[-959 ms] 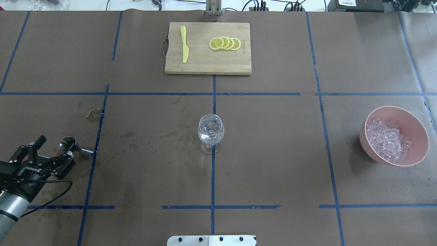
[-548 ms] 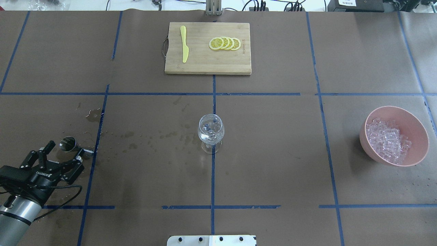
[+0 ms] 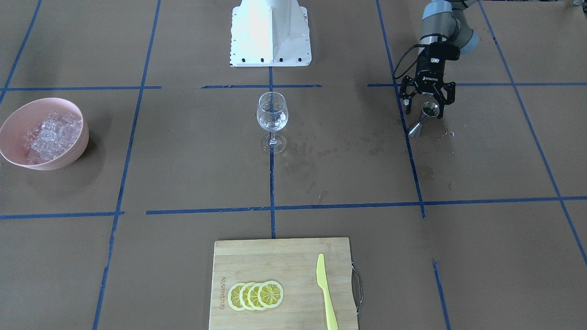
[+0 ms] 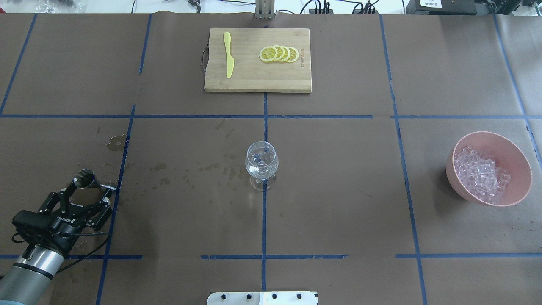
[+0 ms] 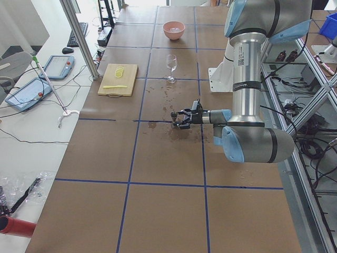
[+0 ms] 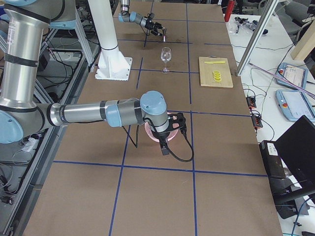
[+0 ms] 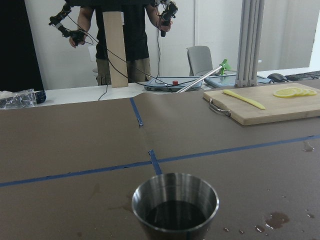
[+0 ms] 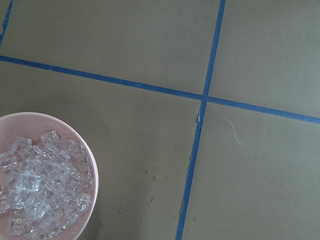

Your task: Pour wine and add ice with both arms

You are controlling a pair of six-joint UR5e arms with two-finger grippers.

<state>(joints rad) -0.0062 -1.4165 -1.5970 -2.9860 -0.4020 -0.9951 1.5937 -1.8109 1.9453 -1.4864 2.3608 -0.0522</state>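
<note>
Currently, I record the table [image 4: 338,190], papered brown and gridded in blue tape, as carrying every item below. The left arm [image 4: 25,271] enters low at the robot's left corner. Its left tool [image 4: 88,191] is level with the table, with the fingers spread wide and nothing held between them. The right arm [image 6: 83,113] reaches out over the right side. Its right tool [image 6: 172,129] hangs above the pink bowl [image 4: 514,161], and the wrist view places the bowl off to one side below it. That tool is spread open. A wooden cutting board [image 4: 254,80] lies at the table's far edge, well apart from both arms. The bowl holds the ice [image 4: 480,173], heaped toward one side. The wine glass [image 4: 261,163] stands upright at the table's centre on a tape line; I cannot tell its contents. On the board lie a yellow knife [image 4: 228,55] and overlapping lemon slices [image 4: 278,54]. The jigger [image 4: 84,178] stands upright just ahead of the left tool's fingertips and holds dark liquid [image 7: 175,215]. Wet spots [image 4: 114,144] mark the table near it.
</note>
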